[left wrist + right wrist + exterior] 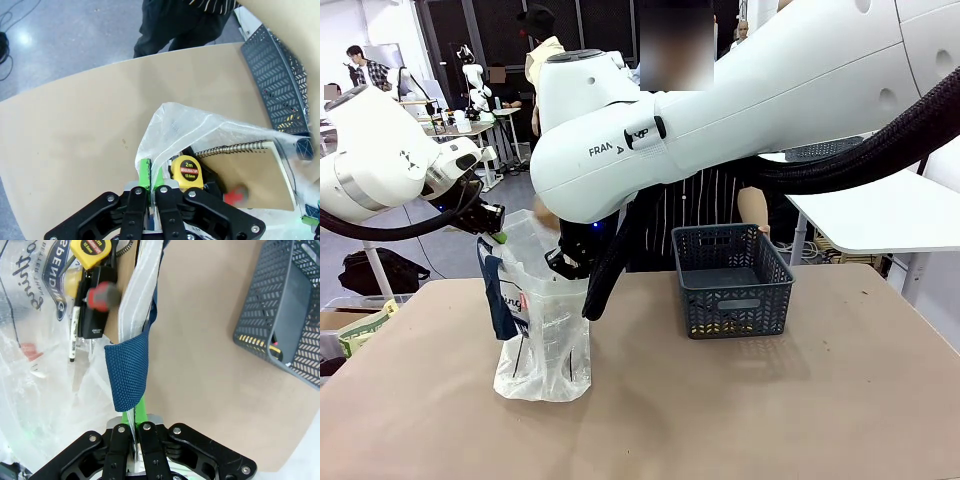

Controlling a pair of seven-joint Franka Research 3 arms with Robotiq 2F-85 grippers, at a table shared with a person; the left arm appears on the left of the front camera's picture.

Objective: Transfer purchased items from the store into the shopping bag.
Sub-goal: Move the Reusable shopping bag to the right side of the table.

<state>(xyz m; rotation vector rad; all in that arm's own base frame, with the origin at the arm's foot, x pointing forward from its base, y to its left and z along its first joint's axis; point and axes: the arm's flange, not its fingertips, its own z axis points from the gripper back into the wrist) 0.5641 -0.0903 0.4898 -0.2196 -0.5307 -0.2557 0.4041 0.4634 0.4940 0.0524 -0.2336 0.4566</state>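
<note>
The shopping bag (545, 340) stands on the table left of centre, held open at its rim from both sides. My left gripper (492, 228) is shut on the left rim, green pads (145, 172) pinching the plastic (170, 120). My right gripper (565, 262) is shut on the opposite rim beside a navy strap (127, 372). Inside the bag lie a yellow tape measure (187, 170), a red item (102, 292), a dark slim item with white (90, 320) and a spiral notebook (245, 172). The store basket (732, 280) sits to the bag's right.
A person in a striped top (710, 200) stands at the far side behind the basket. Something yellow and black (272, 347) shows low through the basket's lattice. My right arm (740, 110) spans the upper middle. Bare tabletop (770, 420) lies in front.
</note>
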